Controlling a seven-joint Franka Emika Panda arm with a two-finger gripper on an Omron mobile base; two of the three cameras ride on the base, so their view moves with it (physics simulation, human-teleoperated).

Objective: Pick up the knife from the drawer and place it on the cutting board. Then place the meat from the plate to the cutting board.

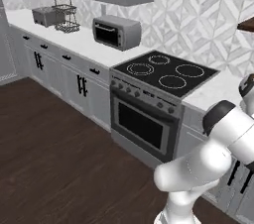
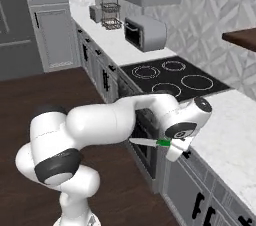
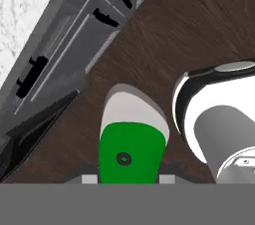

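— Where's the knife now?

— Pinched in my fingers by its green handle, blade sticking out sideways, held above the floor in front of the stove.

— How will it handle?

— Light and stiff, I'd judge. The smooth handle could swivel, so I'd hold firm at mid-handle.

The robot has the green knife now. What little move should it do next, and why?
Probably turn the base away from the stove and counter toward the other side of the kitchen, keeping the arm as it is. The gripper is shut on its green handle, holding it level in front of the cabinets, above the counter's height, so it likely needn't rise first.
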